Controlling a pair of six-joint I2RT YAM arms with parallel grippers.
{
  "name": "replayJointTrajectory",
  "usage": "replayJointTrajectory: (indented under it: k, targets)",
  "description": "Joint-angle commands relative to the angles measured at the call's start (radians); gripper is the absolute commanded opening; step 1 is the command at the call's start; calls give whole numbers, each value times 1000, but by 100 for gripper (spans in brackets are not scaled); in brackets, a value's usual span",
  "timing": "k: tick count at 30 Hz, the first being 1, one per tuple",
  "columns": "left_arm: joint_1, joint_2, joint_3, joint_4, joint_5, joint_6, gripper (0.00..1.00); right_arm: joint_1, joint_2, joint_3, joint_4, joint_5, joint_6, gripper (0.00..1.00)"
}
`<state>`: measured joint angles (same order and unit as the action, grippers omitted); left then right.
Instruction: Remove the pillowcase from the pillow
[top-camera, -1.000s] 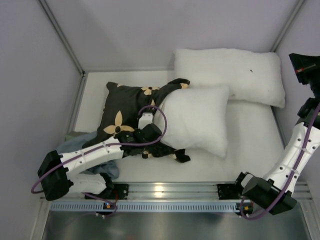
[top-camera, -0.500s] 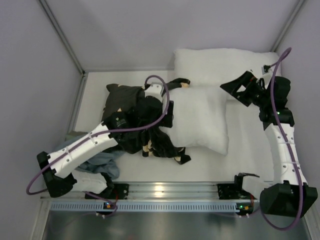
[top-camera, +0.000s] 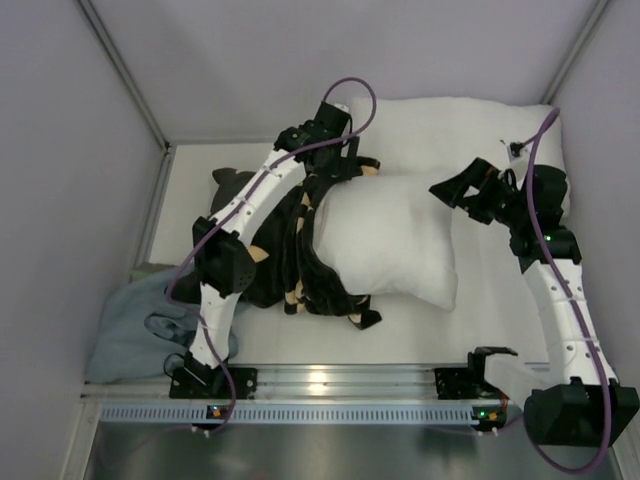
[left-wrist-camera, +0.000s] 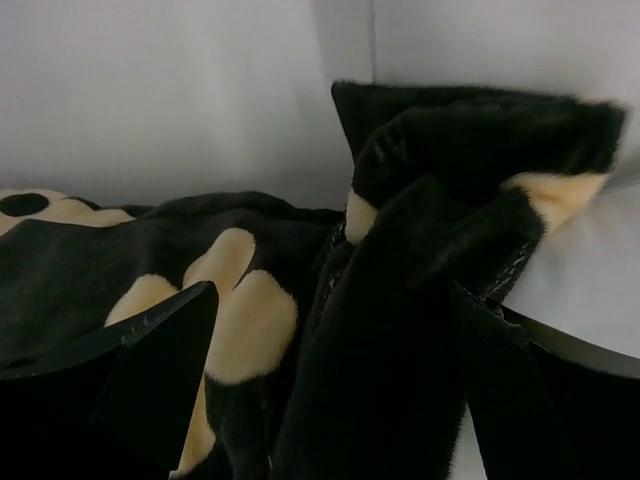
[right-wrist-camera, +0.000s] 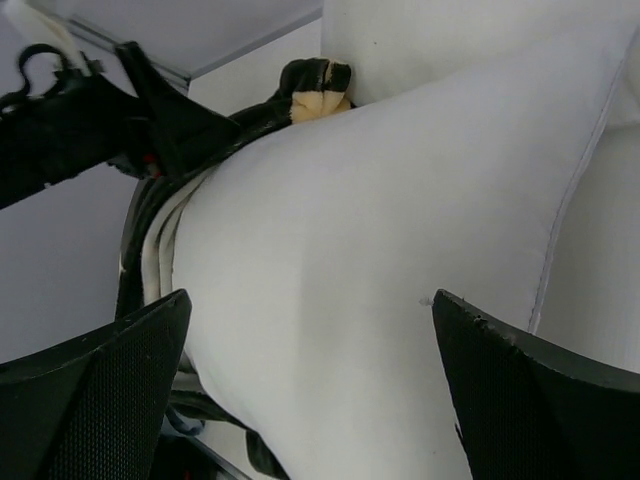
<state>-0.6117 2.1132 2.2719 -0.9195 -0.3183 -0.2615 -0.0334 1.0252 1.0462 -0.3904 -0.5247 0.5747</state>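
While both claws stand spread wide and hold nothing, the pillowcase (top-camera: 270, 240) sits bunched around one end of the pillow (top-camera: 395, 240), not yet off it. The left claw (top-camera: 336, 168) hovers over the far corner of the black, flower-printed fabric. In its wrist view a thick fold rises between its two fingers (left-wrist-camera: 150, 370) without being pinched. From that claw the crumpled case runs back toward the arm bases as a long ridge, with the bare white pillow just to its right. The right claw (top-camera: 457, 182) faces the pillow's uncovered end, which fills the space directly ahead of its fingers (right-wrist-camera: 100, 400); whether they touch it I cannot tell. The left arm is nearer the case, the right nearer the pillow. The next move likely depends on the left claw closing on the fold beneath it and drawing away from the pillow while the right claw steadies the bare end.
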Motion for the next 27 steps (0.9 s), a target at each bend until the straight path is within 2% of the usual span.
replayJointTrajectory:
  k: [1, 5, 7, 9, 10, 11, 13, 15, 18, 19, 20, 24, 27]
  targets:
    - [15, 34, 29, -81, 132, 97, 99, 18, -33, -11, 4, -1, -24, 100]
    - [12, 5, -101, 19, 252, 111, 98, 21, -19, -15, 4, -9, -24, 100]
    - [10, -24, -185, 86, 265, 102, 97, 24, -16, -21, 7, -12, -21, 99]
    - [12, -30, -219, 111, 257, 85, 86, 26, -14, -29, 18, -12, -16, 99]
    - [13, -21, -222, 111, 243, 79, 74, 26, -14, -32, 21, -11, -16, 100]
    - [15, -16, -224, 105, 189, 59, 42, 26, -13, -40, 24, -9, -15, 99]
    - [18, -36, -253, 107, 119, 22, 0, 27, -7, -43, 24, -5, -13, 99]
    - [21, -83, -293, 113, 35, -33, 0, 26, 1, -52, 24, -5, -15, 99]
    - [20, -240, -414, 191, -11, -65, 0, 26, 1, -61, 24, -3, -24, 100]
    - [18, -334, -449, 235, -24, -70, 0, 26, 3, -60, 24, -3, -32, 99]
    - [18, -379, -510, 255, -33, -82, 0, 59, 1, -55, 21, -3, -39, 99]
    - [20, -629, -630, 311, -48, -93, 0, 66, 4, -32, -2, 29, -73, 99]
    - [18, -737, -719, 344, 11, -96, 0, 72, 25, -9, -8, 28, -102, 99]
